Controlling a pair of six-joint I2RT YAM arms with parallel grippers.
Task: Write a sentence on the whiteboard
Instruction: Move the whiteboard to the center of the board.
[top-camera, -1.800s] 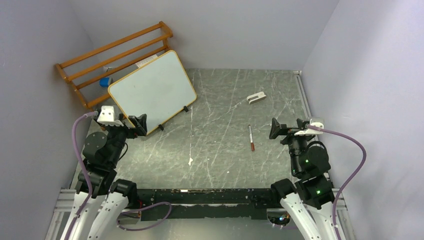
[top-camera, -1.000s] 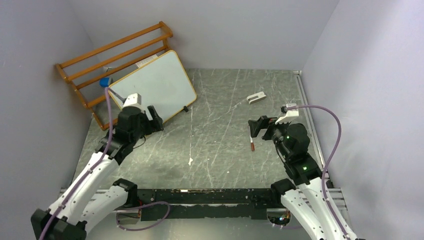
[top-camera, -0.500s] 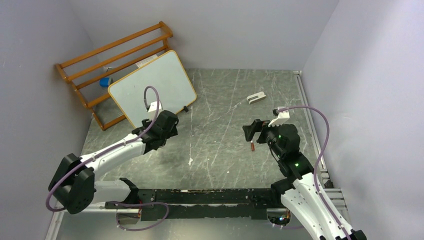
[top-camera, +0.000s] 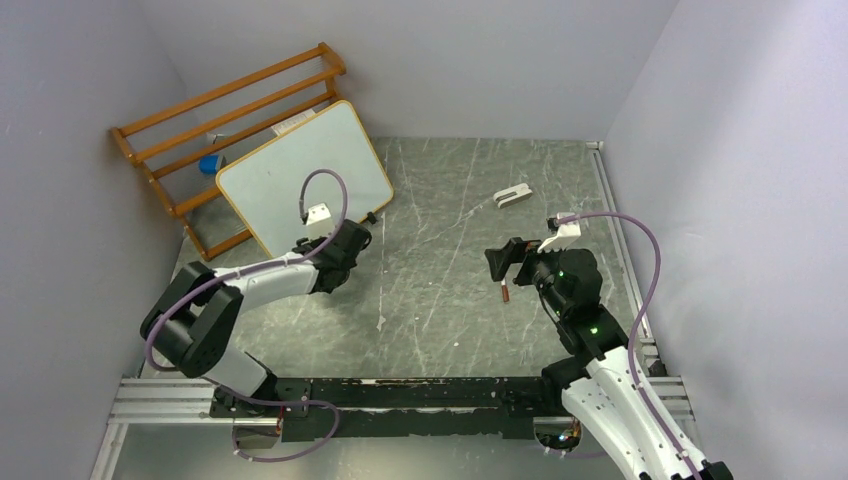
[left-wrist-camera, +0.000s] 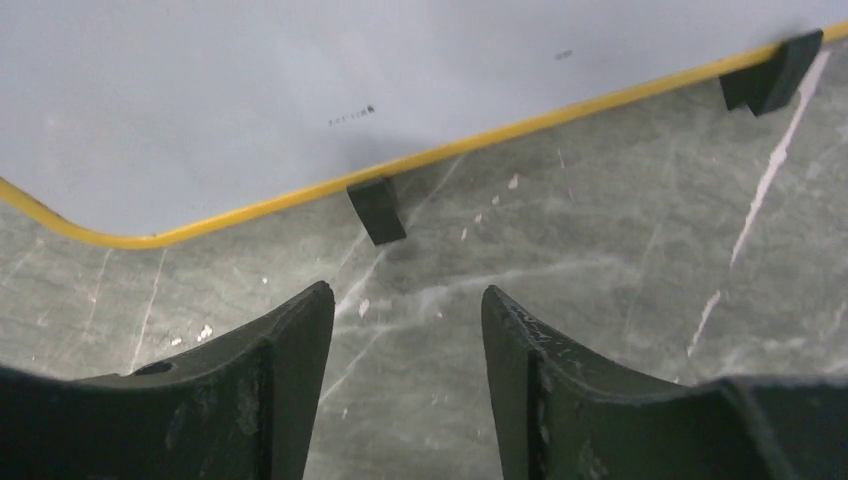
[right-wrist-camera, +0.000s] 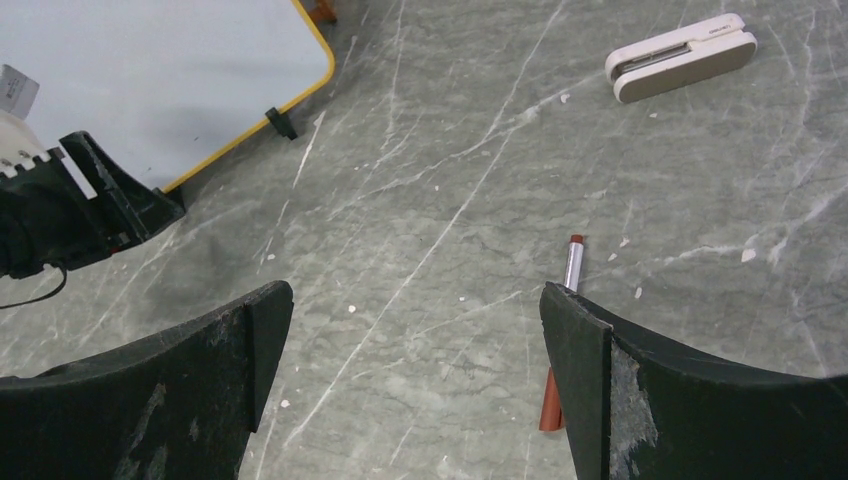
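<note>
The whiteboard (top-camera: 300, 175) leans against the wooden rack at the back left, its face blank apart from tiny specks; no sentence shows on it. In the left wrist view its yellow-edged lower rim (left-wrist-camera: 300, 195) and a black foot (left-wrist-camera: 377, 210) lie just ahead of my left gripper (left-wrist-camera: 405, 300), which is open and empty. The left gripper (top-camera: 352, 240) sits low at the board's near edge. My right gripper (top-camera: 500, 262) is open and empty, above a marker (right-wrist-camera: 565, 300) with a red-brown cap lying on the table; its right finger hides part of the marker.
An orange-brown slatted rack (top-camera: 230, 120) stands behind the board, with a blue object (top-camera: 208, 163) on it. A white stapler (top-camera: 512, 196) lies at the back right, also in the right wrist view (right-wrist-camera: 680, 58). Grey walls close in on three sides.
My left arm has stretched forward and right along the board's lower edge. My right arm swung left over the marker, then held still for the last half second.
</note>
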